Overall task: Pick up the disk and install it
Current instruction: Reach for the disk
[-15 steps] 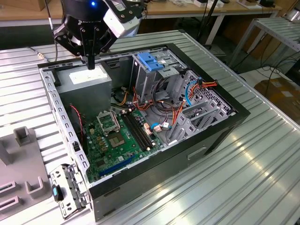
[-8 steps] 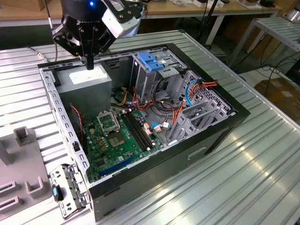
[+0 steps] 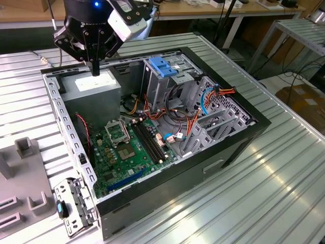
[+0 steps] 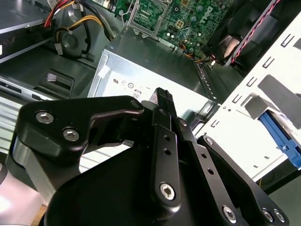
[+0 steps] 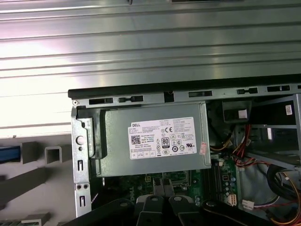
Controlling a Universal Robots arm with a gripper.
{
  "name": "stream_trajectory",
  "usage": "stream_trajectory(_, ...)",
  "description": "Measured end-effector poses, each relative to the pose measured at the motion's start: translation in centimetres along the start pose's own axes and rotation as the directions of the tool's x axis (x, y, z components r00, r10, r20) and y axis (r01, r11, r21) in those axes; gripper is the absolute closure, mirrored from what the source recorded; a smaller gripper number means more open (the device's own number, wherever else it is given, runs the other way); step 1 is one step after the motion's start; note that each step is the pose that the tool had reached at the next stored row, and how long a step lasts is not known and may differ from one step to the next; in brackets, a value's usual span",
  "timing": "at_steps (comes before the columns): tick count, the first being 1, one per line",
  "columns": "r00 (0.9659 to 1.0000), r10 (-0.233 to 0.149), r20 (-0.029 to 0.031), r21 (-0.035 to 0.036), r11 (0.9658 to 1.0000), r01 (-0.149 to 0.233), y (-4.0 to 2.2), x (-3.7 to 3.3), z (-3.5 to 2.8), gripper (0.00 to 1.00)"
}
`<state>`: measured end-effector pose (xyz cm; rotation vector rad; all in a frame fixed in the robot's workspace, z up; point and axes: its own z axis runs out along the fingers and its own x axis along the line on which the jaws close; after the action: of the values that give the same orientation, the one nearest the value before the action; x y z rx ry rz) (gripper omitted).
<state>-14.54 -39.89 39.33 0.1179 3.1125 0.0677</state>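
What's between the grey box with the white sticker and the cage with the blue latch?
In the exterior view, a bundle of yellow, orange and red wires sits in the gap between the grey box and the cage.

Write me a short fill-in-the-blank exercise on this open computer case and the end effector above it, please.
1. The black end effector hangs over the large grey metal box, which bears a ____ sticker.
2. The flat circuit board on the floor of the open black computer case is ____.
3. The plastic latch atop the metal drive cage is ____.
Missing words: white; green; blue.
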Motion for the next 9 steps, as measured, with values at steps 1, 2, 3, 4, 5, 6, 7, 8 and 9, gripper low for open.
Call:
stream_trajectory(1,1.0000,0.000,0.0000,0.0000,1.0000,0.000,0.00,0.05,0.00,0.89)
stream_trajectory(2,1.0000,0.000,0.0000,0.0000,1.0000,0.000,-0.01,0.09,0.00,0.89)
stream_trajectory(3,1.0000,0.000,0.0000,0.0001,1.0000,0.000,-0.01,0.12,-0.01,0.89)
stream_trajectory(4,1.0000,0.000,0.0000,0.0001,1.0000,0.000,-0.01,0.17,-0.01,0.89)
stream_trajectory(5,1.0000,0.000,0.0000,0.0001,1.0000,0.000,-0.02,0.22,-0.01,0.89)
stream_trajectory(6,1.0000,0.000,0.0000,0.0000,1.0000,0.000,-0.02,0.28,-0.01,0.89)
stream_trajectory(7,1.0000,0.000,0.0000,0.0001,1.0000,0.000,-0.02,0.34,-0.01,0.89)
stream_trajectory(8,1.0000,0.000,-0.0001,0.0001,1.0000,0.000,-0.03,0.39,-0.02,0.89)
stream_trajectory(9,1.0000,0.000,0.0000,0.0001,1.0000,0.000,-0.03,0.43,-0.01,0.89)
